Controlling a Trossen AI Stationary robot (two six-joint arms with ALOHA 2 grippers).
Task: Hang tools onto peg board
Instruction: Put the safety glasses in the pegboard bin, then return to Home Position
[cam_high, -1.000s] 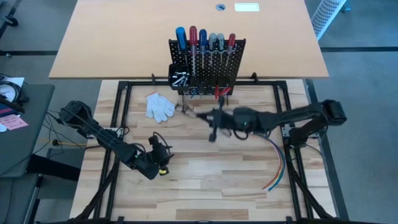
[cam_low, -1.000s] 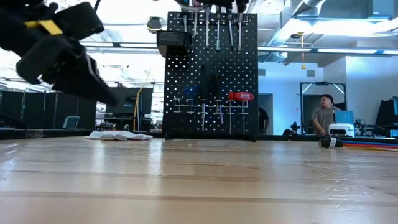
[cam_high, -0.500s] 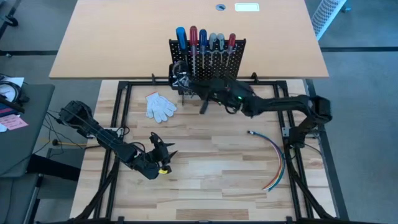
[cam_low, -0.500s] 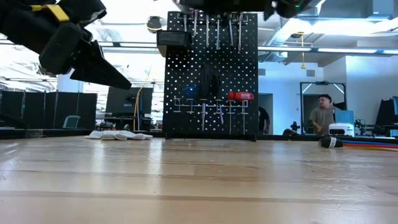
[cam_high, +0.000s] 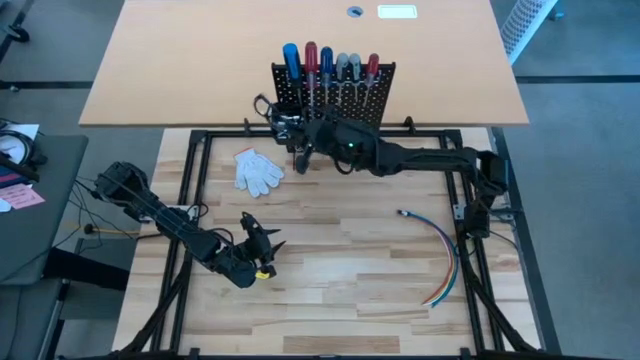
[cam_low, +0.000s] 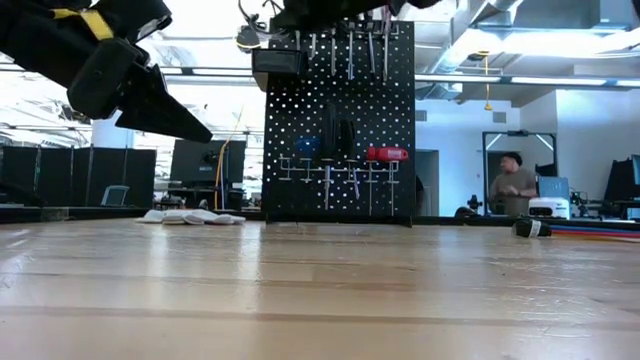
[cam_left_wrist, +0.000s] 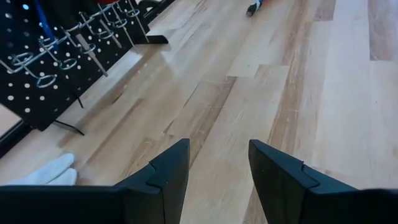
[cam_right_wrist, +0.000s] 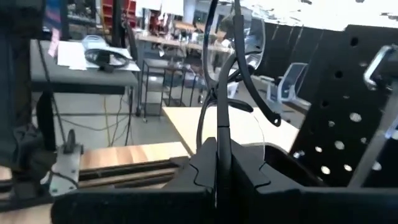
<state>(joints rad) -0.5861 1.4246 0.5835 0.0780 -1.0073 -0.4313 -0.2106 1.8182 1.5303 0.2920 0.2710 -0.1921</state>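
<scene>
Our right gripper sits at the upper middle of the high view, against the left edge of the peg board and just beside its black bin. In the right wrist view its fingers are pressed together on a pair of glasses, whose dark frame rises from between them.

The first risk we see is the grip. So slim a frame can twist between the pads and meet the hook or the bin at the wrong angle. Its earpieces could also catch on the bin's rim or on a neighbouring peg.

The second risk is the reach. The arm stretches far across the table, so a small nudge might rock the upright board and shake the screwdrivers hanging along its top, or the red-handled pliers lower down.

Our left gripper waits at the lower left of the high view with its fingers apart and nothing between them, well clear of the board and of the white glove.
</scene>
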